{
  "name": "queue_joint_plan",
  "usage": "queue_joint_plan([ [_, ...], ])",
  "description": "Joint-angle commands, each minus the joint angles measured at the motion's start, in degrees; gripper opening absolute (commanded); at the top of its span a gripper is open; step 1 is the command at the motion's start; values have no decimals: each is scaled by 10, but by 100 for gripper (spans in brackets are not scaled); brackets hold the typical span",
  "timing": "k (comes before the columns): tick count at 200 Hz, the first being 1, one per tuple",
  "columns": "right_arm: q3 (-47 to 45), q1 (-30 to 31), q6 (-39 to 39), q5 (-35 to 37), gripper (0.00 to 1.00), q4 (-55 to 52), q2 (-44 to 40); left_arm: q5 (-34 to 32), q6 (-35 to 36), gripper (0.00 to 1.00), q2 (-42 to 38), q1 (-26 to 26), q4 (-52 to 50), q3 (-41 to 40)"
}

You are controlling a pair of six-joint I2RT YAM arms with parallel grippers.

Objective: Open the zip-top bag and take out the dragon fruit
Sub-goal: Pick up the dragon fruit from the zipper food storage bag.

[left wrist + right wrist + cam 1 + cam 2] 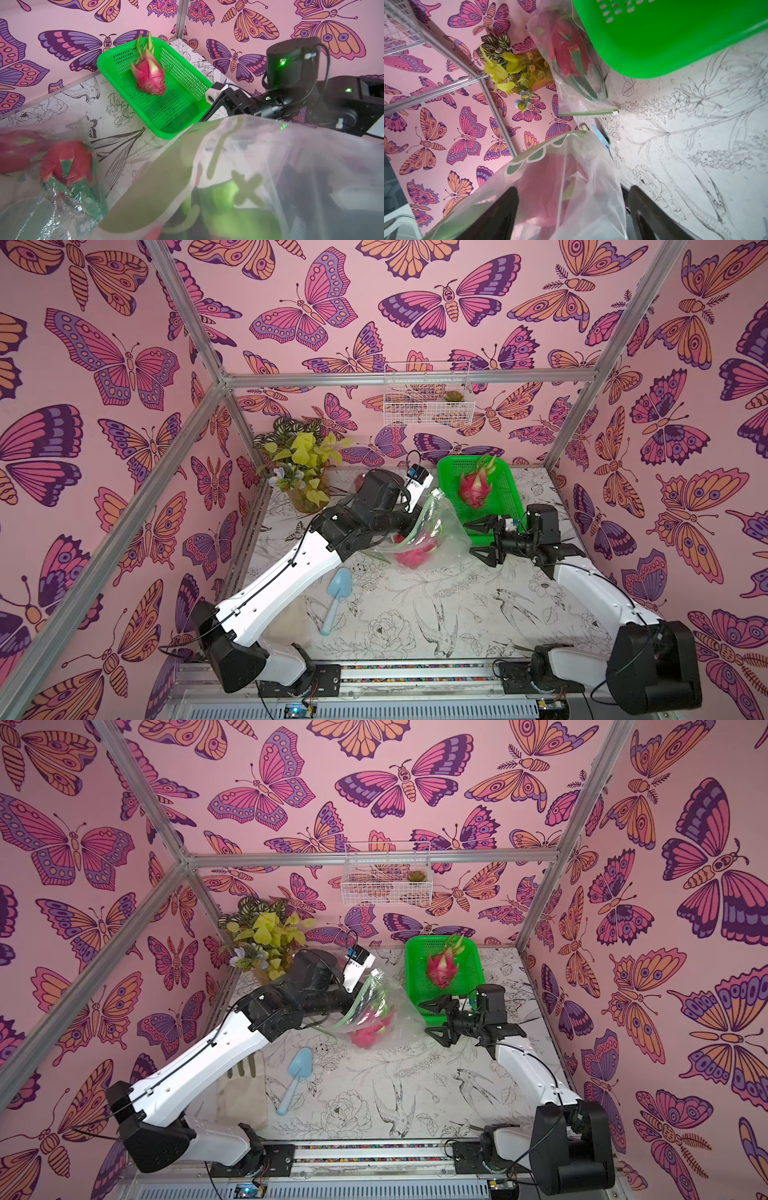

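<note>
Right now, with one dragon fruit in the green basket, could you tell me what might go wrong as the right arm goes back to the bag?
1. The left gripper, partly hidden behind the clear plastic zip-top bag, holds it lifted; a tug might slip the film free, dropping the pink dragon fruit inside.
2. The right gripper is open beside the bag wall; closing here could pinch plastic rather than fruit.
3. Its arm sits close to the green perforated basket and could nudge it.

The left hand was partly hidden behind the bag's film in both top views, and the fruit inside showed only as blurred red.
</note>
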Motion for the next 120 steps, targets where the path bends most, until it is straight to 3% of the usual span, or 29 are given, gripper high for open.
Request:
queue_joint_plan([
  [1,1,25,84,-22,86,54,21,-13,-3,0,-5,1,6,-9],
  [65,3,38,119,-6,84,80,23,-16,-1,0,9,0,13,-15],
  [96,-12,39,142,-1,73,124,29,-26,-3,0,17,-1,19,-17],
  [120,-13,39,132,7,54,128,37,-19,-7,0,24,-2,22,-17],
])
